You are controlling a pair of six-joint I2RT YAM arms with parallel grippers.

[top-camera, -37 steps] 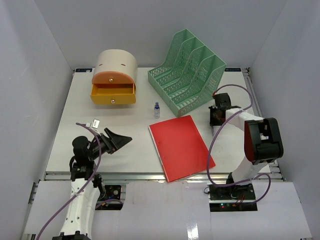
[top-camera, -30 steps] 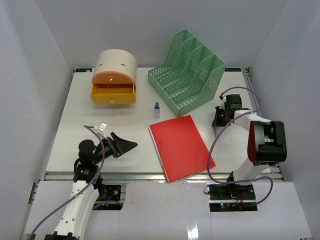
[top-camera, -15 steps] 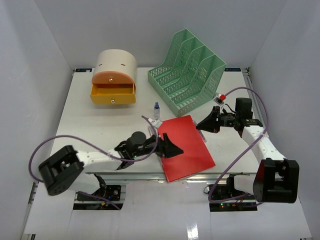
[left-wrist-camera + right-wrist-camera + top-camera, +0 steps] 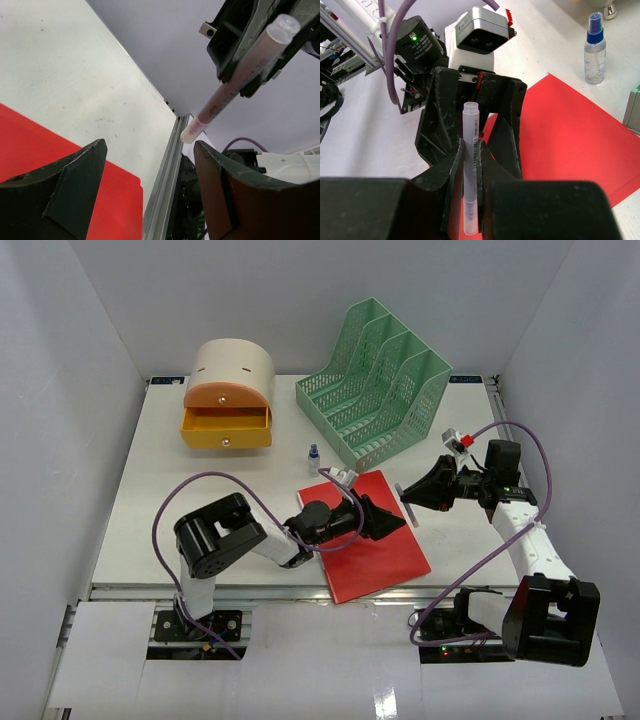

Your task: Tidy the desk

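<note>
Desk (image 4: 200,500): you have one, a flat white rectangular top with a metal rail along its near edge. It lies under everything, with both arm bases at that edge.
File rack (image 4: 378,385): one, green plastic mesh with stepped upright slots, standing at the far right of the desk.
Drawer box (image 4: 230,370): one, with a smooth beige arched shell, at the far left. You can see two drawers; the orange upper one is pushed in and the yellow lower one is pulled out. Each has a small round knob.
Folder (image 4: 390,560): one, a thin, flat, matte red rectangle lying skewed near the front centre.
Grippers: two, both black and angular.
Left gripper (image 4: 150,145): it hovers over the folder with its fingers spread wide and gripping nothing. From its wrist camera you see the pen's tip in the gap between them.
Right gripper (image 4: 418,490): its fingers are pinched tight on the pen, above the folder's right edge and facing the left gripper.
Spray bottle (image 4: 595,47): one, a small clear cylinder with a blue cap, upright just beyond the folder's far corner.
Pen (image 4: 470,125): one, a slim translucent tube with printed lettering, clamped near its middle.
</note>
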